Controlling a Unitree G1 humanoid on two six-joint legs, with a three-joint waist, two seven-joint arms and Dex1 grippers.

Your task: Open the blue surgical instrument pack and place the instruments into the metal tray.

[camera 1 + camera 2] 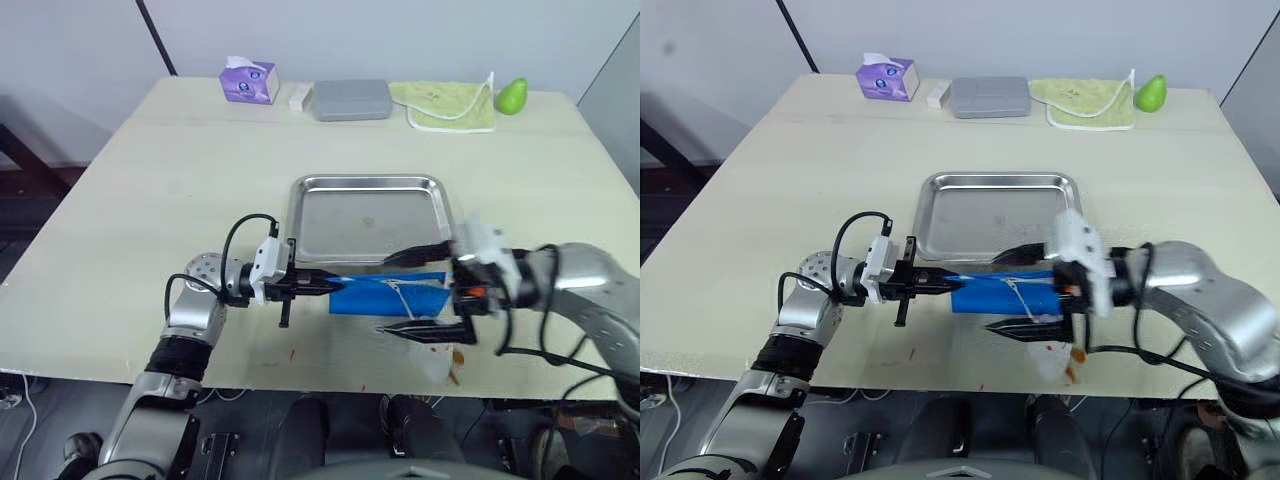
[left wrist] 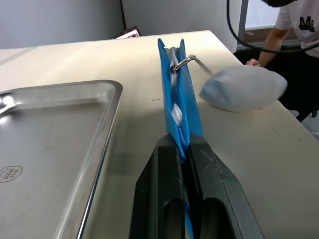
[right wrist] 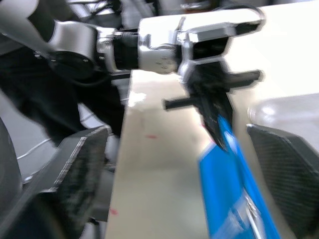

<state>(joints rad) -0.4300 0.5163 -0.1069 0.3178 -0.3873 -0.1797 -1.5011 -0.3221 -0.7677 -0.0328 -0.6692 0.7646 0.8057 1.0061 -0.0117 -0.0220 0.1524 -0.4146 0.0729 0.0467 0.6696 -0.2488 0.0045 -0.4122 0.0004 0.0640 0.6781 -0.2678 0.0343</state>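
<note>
The blue surgical instrument pack (image 1: 392,294) is held on edge just in front of the metal tray (image 1: 362,228), which has nothing in it. My left gripper (image 1: 325,284) is shut on the pack's left end; the left wrist view shows its fingers (image 2: 164,169) pinching the blue wrap (image 2: 183,99). A small metal clip with a cord hangs from the pack's far end. My right gripper (image 1: 383,296) is open, with one finger on each side of the pack's right part. In the right wrist view the pack (image 3: 234,189) lies between its fingers (image 3: 75,174).
Along the table's far edge stand a purple tissue box (image 1: 249,81), a grey box (image 1: 351,99), a green-yellow cloth (image 1: 445,104) and a green pear (image 1: 512,95). The table's front edge is close below both grippers. A person (image 2: 296,25) sits at the table's front edge, to the right.
</note>
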